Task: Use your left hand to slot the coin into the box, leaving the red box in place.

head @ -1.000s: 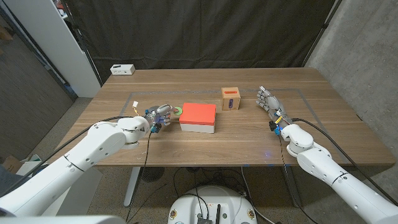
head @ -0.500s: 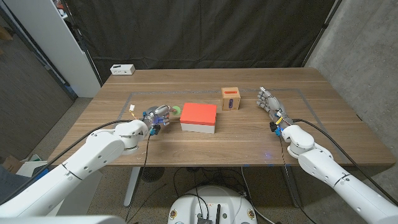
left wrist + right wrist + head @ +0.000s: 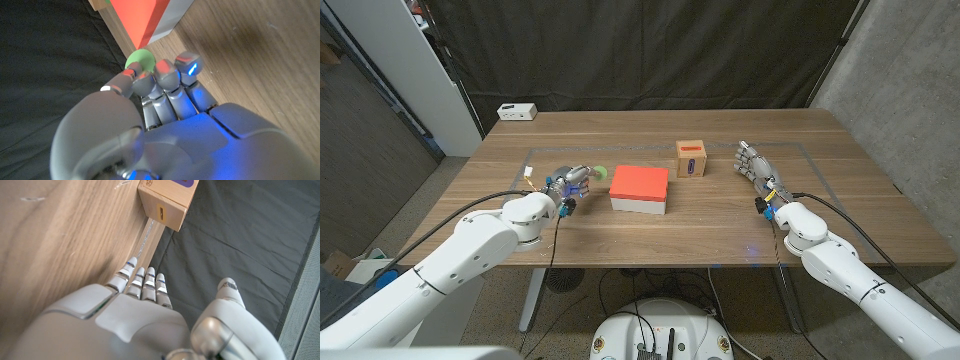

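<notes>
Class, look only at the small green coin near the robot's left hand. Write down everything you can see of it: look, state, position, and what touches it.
The small green round coin looks flat, smooth and plain, probably plastic. In the left wrist view the left hand has its fingertips curled up against the coin's edge, seemingly pinching it. It sits just left of the red-topped box with white sides, over the wooden table. In the head view the coin peeks out beyond the hand. It is lifted off the table.

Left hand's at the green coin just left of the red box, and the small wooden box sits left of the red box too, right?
Not quite. The wooden box sits to the right of the red box, farther back; the head view shows it. The rest holds: the left hand is at the green coin, left of the red box.
</notes>
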Controlling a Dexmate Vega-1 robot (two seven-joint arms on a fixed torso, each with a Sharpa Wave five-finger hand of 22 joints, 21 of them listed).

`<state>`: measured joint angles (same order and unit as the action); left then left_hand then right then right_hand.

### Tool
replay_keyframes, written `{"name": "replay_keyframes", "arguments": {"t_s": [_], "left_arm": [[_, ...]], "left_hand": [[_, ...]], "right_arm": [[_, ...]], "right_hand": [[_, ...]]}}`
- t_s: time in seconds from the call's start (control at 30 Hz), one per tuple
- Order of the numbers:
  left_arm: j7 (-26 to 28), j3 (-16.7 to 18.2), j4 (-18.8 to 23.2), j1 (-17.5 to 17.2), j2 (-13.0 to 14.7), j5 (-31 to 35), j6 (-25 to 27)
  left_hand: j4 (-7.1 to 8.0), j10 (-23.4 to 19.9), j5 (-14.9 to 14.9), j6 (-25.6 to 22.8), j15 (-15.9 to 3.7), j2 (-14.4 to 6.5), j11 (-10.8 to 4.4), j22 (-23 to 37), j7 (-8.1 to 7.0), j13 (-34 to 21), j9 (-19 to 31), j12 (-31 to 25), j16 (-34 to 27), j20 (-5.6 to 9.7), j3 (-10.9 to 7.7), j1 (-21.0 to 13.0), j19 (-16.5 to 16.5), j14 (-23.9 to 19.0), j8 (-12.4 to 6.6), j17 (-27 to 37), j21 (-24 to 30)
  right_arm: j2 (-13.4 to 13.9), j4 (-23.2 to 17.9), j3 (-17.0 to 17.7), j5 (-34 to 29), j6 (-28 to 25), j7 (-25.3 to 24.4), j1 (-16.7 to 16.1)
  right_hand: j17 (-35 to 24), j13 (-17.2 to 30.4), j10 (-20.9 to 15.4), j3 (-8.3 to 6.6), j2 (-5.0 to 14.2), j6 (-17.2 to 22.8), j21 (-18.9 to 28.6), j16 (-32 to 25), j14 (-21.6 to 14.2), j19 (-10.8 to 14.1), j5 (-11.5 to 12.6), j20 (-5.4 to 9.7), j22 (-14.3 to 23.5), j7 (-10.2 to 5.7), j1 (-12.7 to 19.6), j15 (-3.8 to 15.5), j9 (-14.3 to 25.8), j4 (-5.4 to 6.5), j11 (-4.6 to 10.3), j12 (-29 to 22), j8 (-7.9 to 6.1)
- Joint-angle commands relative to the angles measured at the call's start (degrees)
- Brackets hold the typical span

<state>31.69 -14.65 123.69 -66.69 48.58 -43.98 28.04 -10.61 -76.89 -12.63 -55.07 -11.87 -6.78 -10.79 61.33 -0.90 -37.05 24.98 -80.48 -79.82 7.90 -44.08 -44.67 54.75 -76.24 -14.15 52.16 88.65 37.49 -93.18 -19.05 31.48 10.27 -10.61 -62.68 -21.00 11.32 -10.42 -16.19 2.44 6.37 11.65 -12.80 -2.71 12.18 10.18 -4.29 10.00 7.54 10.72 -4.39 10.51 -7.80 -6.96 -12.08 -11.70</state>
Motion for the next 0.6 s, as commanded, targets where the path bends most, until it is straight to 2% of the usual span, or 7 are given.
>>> {"name": "replay_keyframes", "arguments": {"t_s": [0.03,0.33,0.6], "left_arm": [[2.17,1.14,2.27,-0.84,1.3,4.64,-0.95],[1.18,1.2,2.47,0.87,1.05,7.32,-1.36],[-0.44,0.06,2.88,4.18,1.52,8.68,1.63]], "left_hand": [[-0.07,-0.34,-0.4,-4.72,-0.22,0.1,-0.07,0.37,3.99,-0.16,-0.09,-0.15,0.27,4.35,0.26,-0.94,-0.16,-0.2,0.57,-0.06,0.39],[-0.06,-0.57,-0.41,-5.1,-0.22,0.25,-0.16,0.61,4.12,0.08,-0.18,-0.13,0.2,4.35,0.52,-1.5,0.0,-0.59,1.2,0.02,0.38],[-0.04,-0.63,-0.42,-5.29,-0.23,0.32,-0.11,0.76,4.2,-0.09,-0.2,-0.31,0.26,4.34,0.6,-1.68,-0.03,-0.57,1.41,0.07,0.38]], "right_arm": [[0.16,-1.12,0.45,-0.12,0.72,-0.55,-1.21],[0.41,-2.76,1.04,-0.32,0.73,-1.6,-2.37],[-0.32,-1.57,0.99,-0.01,2.46,-0.5,-2.3]], "right_hand": [[-0.11,0.2,-0.6,0.07,-0.07,0.36,-0.03,-0.25,-0.15,0.33,-0.17,-0.31,0.15,0.11,-0.01,-0.01,0.28,-0.25,-0.07,0.07,0.22],[-0.1,0.21,-0.64,0.06,-0.05,0.38,-0.03,-0.25,-0.17,0.37,-0.17,-0.28,0.15,0.1,-0.01,-0.05,0.28,-0.26,-0.01,0.07,0.22],[-0.08,0.21,-0.58,0.06,-0.03,0.41,-0.04,-0.24,-0.17,0.39,-0.17,-0.19,0.15,0.13,-0.01,-0.05,0.28,-0.27,0.03,0.12,0.22]]}}
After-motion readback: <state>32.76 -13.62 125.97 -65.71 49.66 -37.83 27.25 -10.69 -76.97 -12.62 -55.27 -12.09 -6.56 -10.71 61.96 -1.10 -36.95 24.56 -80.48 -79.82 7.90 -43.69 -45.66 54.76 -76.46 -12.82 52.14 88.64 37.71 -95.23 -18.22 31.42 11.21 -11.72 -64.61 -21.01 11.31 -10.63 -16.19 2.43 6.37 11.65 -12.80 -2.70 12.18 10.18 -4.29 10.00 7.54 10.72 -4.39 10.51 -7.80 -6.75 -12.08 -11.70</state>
